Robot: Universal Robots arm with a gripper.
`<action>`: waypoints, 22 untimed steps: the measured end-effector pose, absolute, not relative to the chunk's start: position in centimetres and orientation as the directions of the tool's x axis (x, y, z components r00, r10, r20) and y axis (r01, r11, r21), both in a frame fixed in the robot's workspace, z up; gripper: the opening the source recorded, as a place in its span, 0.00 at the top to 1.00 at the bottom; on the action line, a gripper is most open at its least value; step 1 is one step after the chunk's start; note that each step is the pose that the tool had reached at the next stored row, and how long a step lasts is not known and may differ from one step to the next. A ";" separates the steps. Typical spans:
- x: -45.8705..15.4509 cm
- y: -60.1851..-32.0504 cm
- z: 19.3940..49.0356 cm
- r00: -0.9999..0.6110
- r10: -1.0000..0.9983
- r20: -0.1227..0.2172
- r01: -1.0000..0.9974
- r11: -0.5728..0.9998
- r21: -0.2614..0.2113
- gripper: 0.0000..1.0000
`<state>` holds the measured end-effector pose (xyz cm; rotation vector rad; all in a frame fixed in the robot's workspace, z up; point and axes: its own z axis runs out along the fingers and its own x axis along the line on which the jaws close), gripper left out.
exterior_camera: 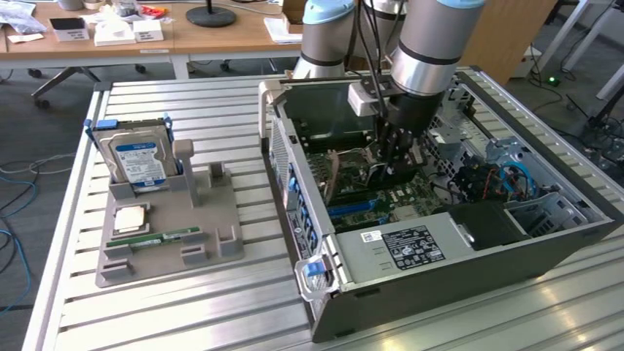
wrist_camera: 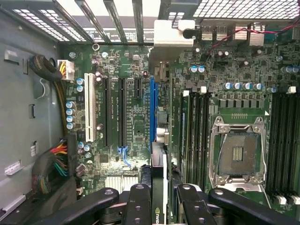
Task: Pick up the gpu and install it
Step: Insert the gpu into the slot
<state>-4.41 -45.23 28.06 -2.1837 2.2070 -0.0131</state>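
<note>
Wrist view, pincer [wrist_camera: 161, 191] closed on the gpu [wrist_camera: 157, 213], card edge-on over the motherboard [wrist_camera: 133, 129], beside blue slot [wrist_camera: 152, 108]

Slatted alu table [exterior_camera: 175, 318] w/ grey holder [exterior_camera: 219, 212] & open PC case [exterior_camera: 468, 281].

I count one open computer case [exterior_camera: 487, 270] and one grey holder [exterior_camera: 161, 267] on the counter [exterior_camera: 146, 314]. The holder carries one hard drive [exterior_camera: 137, 162], one processor chip [exterior_camera: 131, 218] and one memory stick [exterior_camera: 166, 238]; inside the case I see one gpu [wrist_camera: 158, 185] and one white slot [wrist_camera: 88, 107].
</note>
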 end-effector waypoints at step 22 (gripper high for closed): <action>-5.2 -45.6 27.7 -0.010 -1.000 -0.020 -0.999 0.011 -0.032 0.74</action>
